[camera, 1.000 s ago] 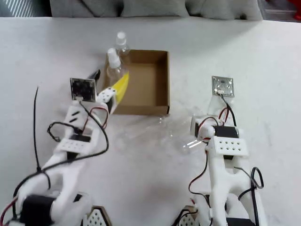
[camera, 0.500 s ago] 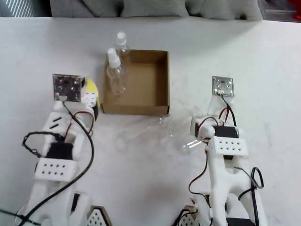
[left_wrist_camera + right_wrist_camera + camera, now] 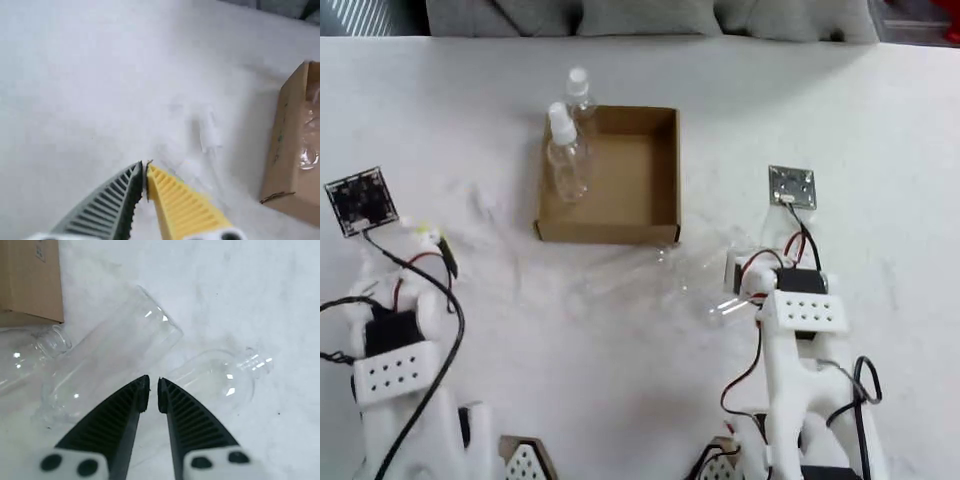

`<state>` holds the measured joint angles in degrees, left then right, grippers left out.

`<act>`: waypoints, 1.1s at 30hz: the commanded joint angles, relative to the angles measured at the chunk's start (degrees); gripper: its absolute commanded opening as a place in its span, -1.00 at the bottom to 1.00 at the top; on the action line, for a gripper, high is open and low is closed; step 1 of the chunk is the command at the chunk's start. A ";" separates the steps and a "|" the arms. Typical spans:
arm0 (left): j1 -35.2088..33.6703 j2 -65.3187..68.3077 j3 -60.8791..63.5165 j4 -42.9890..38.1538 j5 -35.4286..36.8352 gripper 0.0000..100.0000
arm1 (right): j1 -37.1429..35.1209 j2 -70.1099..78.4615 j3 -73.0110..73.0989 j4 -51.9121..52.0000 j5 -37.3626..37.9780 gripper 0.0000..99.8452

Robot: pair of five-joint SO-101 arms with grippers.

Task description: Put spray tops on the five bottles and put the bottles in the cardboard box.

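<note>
At lower left of the high view, my left gripper [image 3: 428,238] has pulled back from the cardboard box [image 3: 608,232], jaws closed on nothing, leaving two capped bottles [image 3: 566,158] standing inside its left wall: two delivered, I judge. My right gripper [image 3: 152,390] hangs nearly closed over uncapped bottles [image 3: 112,352], their clear outlines barely registering; a possible loose spray top [image 3: 209,131] is just a blur.

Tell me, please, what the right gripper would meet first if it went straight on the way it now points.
Probably the larger clear bottle lying on its side just ahead of the right gripper, though depth is unclear.
</note>
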<state>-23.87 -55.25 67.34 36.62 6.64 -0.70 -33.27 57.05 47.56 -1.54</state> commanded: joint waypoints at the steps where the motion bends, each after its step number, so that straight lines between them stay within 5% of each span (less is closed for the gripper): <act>1: -0.75 8.48 -1.67 0.18 1.41 -0.95 | -7.69 -5.05 -0.97 4.26 0.18 -0.96; 5: -0.75 20.26 -5.98 -1.67 1.41 -0.95 | -17.54 -9.01 -6.95 11.38 -0.70 -0.96; 9: -2.42 32.04 -12.40 -2.90 1.41 -0.95 | -23.60 -8.84 -13.01 12.53 -9.23 -0.96; 16: -4.44 46.73 -22.77 -2.55 1.76 -0.95 | -36.79 0.48 -13.10 -1.19 -15.47 -0.96; 27: -4.26 48.57 -24.35 -2.46 1.76 -0.95 | -41.63 23.34 -12.40 -27.65 -15.12 -0.96; 33: -4.18 48.57 -24.35 -2.46 1.76 -0.95 | -41.45 27.30 -12.04 -27.12 -10.90 -0.96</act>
<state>-27.91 -6.55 45.63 35.56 7.87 -41.67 -6.02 45.71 19.16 -15.34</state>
